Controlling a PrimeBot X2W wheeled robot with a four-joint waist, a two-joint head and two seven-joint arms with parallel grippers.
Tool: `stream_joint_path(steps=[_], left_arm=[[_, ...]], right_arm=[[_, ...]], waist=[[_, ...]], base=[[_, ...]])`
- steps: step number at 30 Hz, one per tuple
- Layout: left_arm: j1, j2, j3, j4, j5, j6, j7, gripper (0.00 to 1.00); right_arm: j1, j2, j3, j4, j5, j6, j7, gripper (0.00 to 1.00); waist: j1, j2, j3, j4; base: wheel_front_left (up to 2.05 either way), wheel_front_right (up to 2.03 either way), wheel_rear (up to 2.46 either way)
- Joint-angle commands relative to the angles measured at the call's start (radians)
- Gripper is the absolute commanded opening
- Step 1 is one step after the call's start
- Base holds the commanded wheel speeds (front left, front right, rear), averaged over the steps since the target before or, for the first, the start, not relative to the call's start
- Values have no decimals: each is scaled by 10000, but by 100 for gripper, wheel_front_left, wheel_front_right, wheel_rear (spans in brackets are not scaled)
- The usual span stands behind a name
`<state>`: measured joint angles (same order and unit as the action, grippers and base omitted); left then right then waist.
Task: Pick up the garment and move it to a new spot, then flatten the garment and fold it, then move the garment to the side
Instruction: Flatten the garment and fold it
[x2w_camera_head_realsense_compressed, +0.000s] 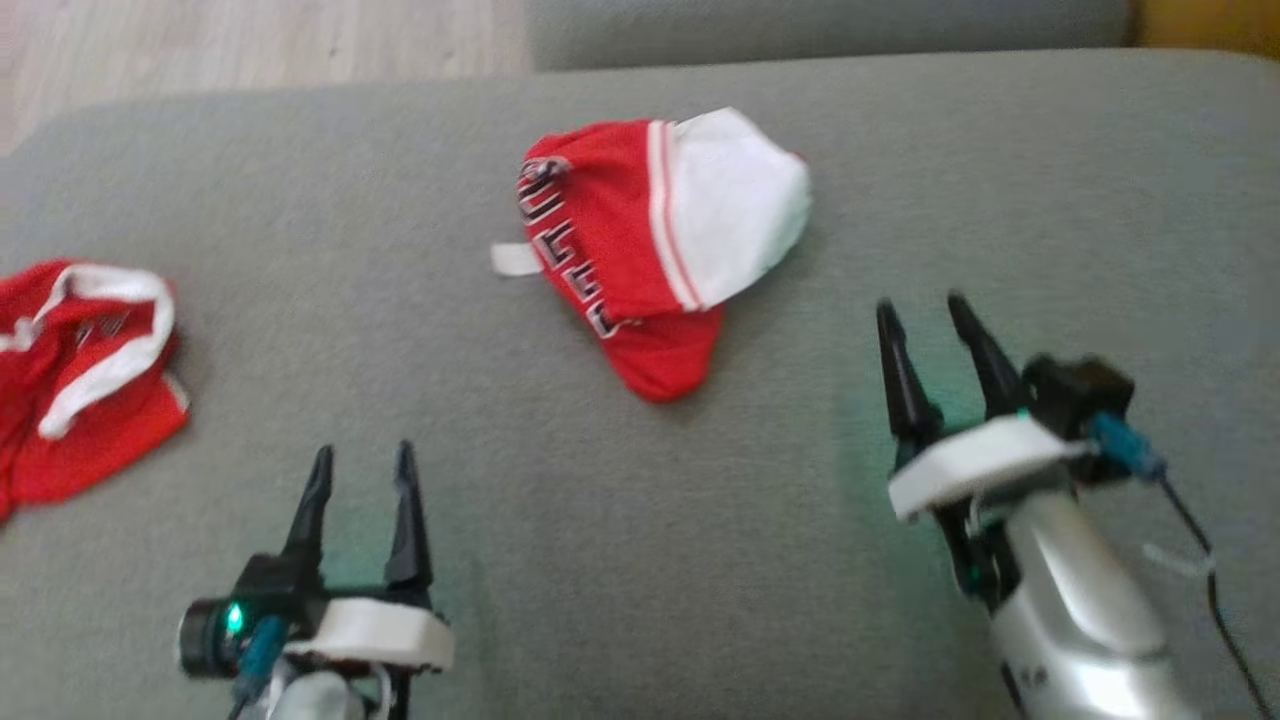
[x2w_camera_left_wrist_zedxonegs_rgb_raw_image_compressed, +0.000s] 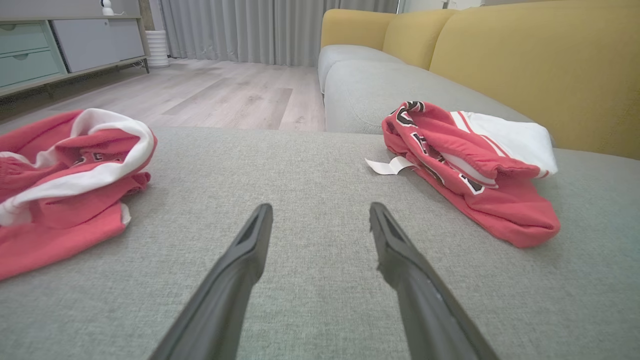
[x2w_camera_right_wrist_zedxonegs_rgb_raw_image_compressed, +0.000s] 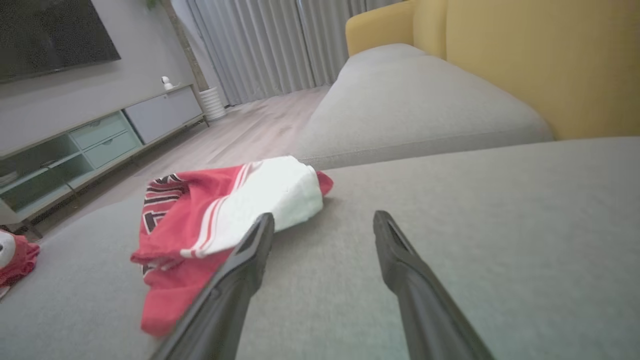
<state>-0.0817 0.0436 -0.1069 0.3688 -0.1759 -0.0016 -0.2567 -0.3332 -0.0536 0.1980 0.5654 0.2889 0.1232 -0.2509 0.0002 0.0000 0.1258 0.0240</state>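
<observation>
Inventory, as seen from beside the sofa:

1. Left claw (x2w_camera_head_realsense_compressed: 363, 448): fingers spread wide apart with nothing between them, held low over the grey sofa cushion (x2w_camera_head_realsense_compressed: 600, 560).
2. Right claw (x2w_camera_head_realsense_compressed: 921, 301): fingers likewise wide apart and empty, set further forward over the same cushion.
3. Garment (x2w_camera_head_realsense_compressed: 625, 250): red with a white panel, white stripes and black lettering, in a crumpled heap. It lies ahead and to the right of the left claw, well apart from it. It is just ahead and to the left of the right claw, near that claw but not touching it. A white tag (x2w_camera_head_realsense_compressed: 515, 258) sticks out on the side toward the left claw.
4. Second red garment (x2w_camera_head_realsense_compressed: 80, 380): white-trimmed and bunched, lying out to the left of the left claw.
5. Yellow backrest (x2w_camera_left_wrist_zedxonegs_rgb_raw_image_compressed: 525, 60): beyond the garment.
</observation>
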Motion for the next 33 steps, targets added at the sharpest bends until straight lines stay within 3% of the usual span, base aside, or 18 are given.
stream_joint_path(steps=[1, 8, 15, 23, 33], left_arm=[[-457, 67, 101, -310, -50, -30, -51, 100], [-827, 67, -720, -159, -154, -127, -51, 100], [-1011, 67, -1174, -84, -194, -195, -51, 100], [-1176, 67, -1610, -339, -272, -115, -51, 100], [-1163, 66, -1650, -431, -171, -143, -51, 100]], right_arm=[[-731, 34, 316, -188, -49, 75, -109, 100], [-1806, 34, 112, 897, 1170, 75, -109, 100], [-2370, 34, -78, 1973, 2432, 75, -109, 100], [-2540, 34, -81, 2747, 3946, 75, -109, 100], [-2516, 34, 629, 3269, 5879, 75, -109, 100]], waist=[[-2, 0, 600, 655], [-2, 0, 1300, 1816], [-2, 0, 1613, 2496], [-2, 0, 1669, 2787], [-2, 0, 1671, 2758]], base=[[0, 0, 0], [0, 0, 0], [0, 0, 0], [0, 0, 0], [0, 0, 0]])
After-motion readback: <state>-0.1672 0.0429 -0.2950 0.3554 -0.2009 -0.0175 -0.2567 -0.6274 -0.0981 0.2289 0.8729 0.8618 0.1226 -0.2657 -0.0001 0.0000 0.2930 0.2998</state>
